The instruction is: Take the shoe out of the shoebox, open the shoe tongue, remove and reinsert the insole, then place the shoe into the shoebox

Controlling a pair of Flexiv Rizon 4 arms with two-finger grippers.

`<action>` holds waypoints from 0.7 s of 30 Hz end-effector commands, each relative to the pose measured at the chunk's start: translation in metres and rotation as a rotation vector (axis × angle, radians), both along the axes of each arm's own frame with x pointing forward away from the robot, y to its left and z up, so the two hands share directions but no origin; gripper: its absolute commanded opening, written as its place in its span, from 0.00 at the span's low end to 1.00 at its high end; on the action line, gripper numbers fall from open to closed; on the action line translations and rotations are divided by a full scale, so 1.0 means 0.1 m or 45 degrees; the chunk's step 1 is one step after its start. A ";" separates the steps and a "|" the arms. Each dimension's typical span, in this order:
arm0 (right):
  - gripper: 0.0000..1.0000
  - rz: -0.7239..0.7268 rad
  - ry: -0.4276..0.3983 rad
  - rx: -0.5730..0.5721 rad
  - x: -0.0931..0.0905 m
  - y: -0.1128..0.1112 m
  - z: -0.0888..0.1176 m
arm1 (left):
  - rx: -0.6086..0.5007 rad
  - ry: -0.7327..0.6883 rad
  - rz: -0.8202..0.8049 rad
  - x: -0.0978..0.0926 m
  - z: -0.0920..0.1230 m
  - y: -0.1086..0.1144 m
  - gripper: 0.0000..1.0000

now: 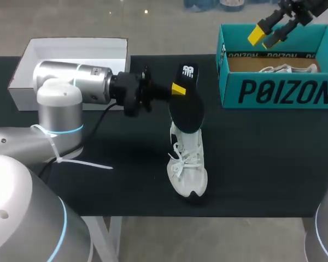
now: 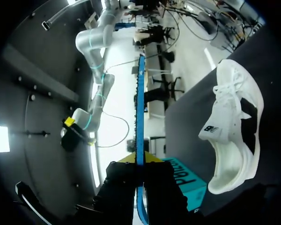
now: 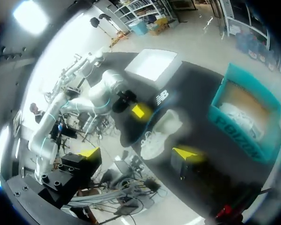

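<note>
A white sneaker (image 1: 187,164) (image 2: 234,126) lies on the black table, toe toward the front edge; it also shows beside my left gripper and far below my right gripper (image 3: 161,131). My left gripper (image 1: 177,90) is shut on a black insole (image 1: 186,103) and holds it over the shoe's heel. In the left wrist view the insole (image 2: 140,108) stands edge-on between the fingers of that gripper (image 2: 136,161). My right gripper (image 1: 268,30) hangs open and empty above the teal shoebox (image 1: 279,90); in its own view its yellow tips stand wide apart (image 3: 139,154).
The shoebox (image 3: 241,126) at the back right holds another white shoe (image 1: 287,69). The white box lid (image 1: 71,60) lies at the back left, behind my left arm. Bare black table stretches between the sneaker and the shoebox.
</note>
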State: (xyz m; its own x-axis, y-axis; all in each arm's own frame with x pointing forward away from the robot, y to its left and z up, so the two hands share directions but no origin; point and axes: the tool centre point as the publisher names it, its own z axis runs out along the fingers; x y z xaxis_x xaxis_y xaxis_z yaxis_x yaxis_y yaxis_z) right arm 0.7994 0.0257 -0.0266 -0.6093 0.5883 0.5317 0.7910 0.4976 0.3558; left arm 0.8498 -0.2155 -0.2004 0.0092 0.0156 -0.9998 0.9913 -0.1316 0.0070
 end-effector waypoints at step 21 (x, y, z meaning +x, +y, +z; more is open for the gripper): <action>1.00 -0.040 -0.283 -0.334 -0.32 -0.07 0.62 | 0.034 0.042 0.035 -0.02 -0.10 0.00 0.00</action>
State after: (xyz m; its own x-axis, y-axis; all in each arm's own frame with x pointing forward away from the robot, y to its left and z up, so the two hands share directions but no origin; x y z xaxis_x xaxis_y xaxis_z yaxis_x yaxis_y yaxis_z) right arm 0.7655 0.0164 0.0343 -0.6745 0.7061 0.2157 0.7231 0.5730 0.3857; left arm 0.8476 -0.2139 -0.2114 -0.0253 0.0336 -0.9991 0.9940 -0.1054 -0.0287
